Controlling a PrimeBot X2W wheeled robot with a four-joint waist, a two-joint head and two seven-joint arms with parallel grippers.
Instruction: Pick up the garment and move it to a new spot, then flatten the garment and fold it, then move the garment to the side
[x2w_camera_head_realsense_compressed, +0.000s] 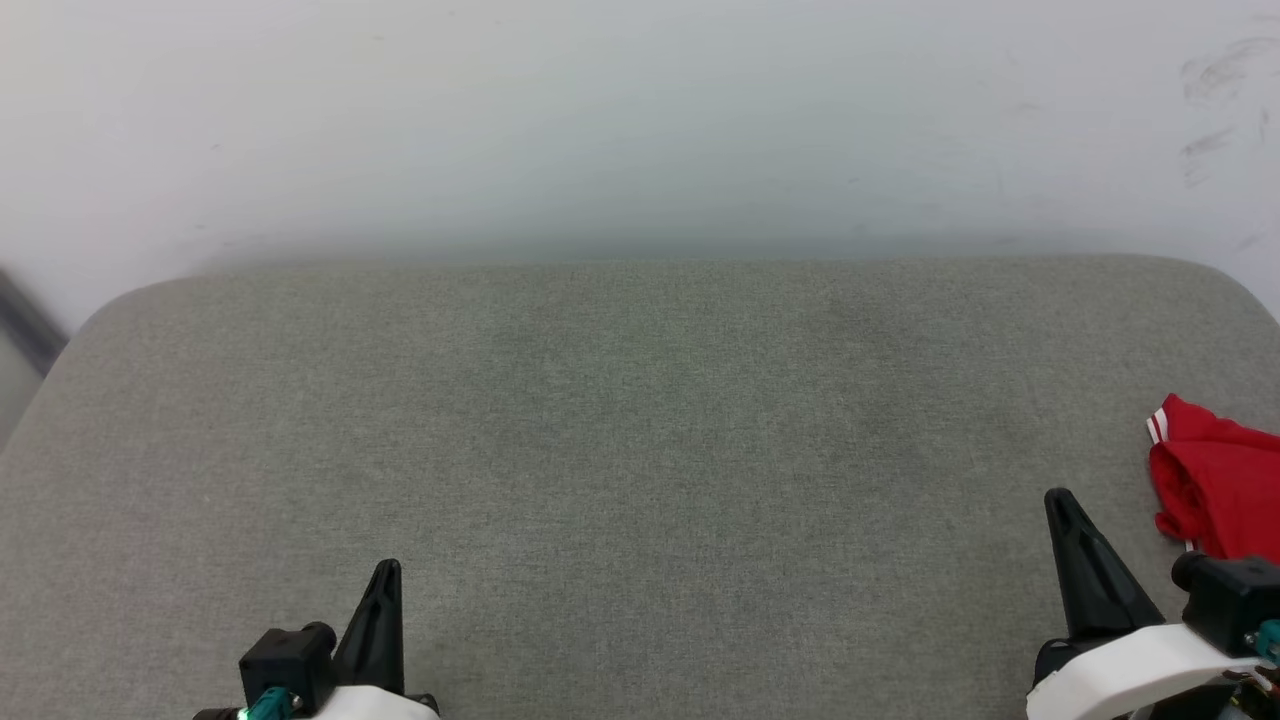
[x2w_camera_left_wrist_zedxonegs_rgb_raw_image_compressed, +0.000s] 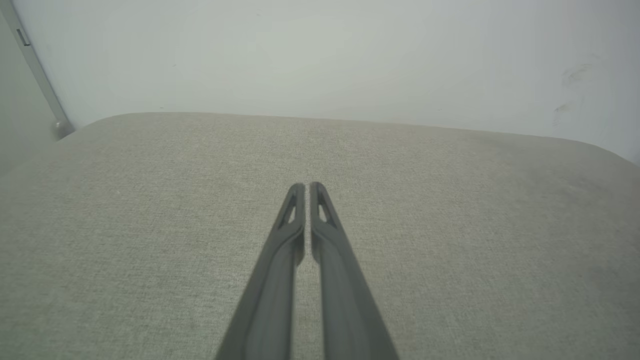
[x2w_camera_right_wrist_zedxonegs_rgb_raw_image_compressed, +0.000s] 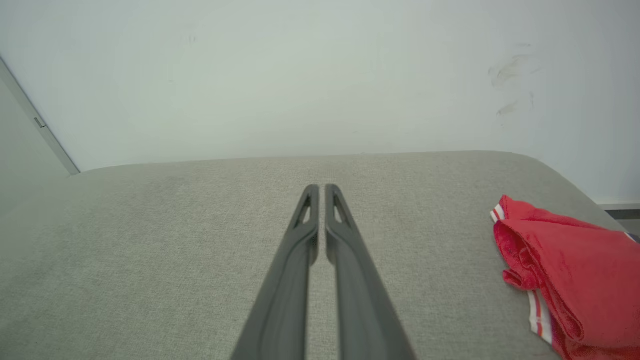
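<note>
Red garment (x2w_camera_right_wrist_zedxonegs_rgb_raw_image_compressed: 565, 265) folded on grey woven cushion (x2w_camera_head_realsense_compressed: 640, 420), left hand (x2w_camera_left_wrist_zedxonegs_rgb_raw_image_compressed: 307, 186), right hand (x2w_camera_right_wrist_zedxonegs_rgb_raw_image_compressed: 322, 187) closed, empty

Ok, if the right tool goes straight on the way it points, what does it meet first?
Nothing close: the right tool points across the grey cushion toward the white wall, probably its first contact. The red shirt lies off to its right, out of line. Depth is unclear.

A folded red thin-fabric garment (x2w_camera_head_realsense_compressed: 1215, 490) lies at the right edge of a wide grey woven-fabric cushion (x2w_camera_head_realsense_compressed: 640, 420), just right of the dark two-fingered right gripper (x2w_camera_head_realsense_compressed: 1058, 497). The left gripper (x2w_camera_head_realsense_compressed: 387, 572) sits over the cushion's near left side, well apart from the garment, and a pale plain wall (x2w_camera_head_realsense_compressed: 640, 120) stands behind the cushion.
</note>
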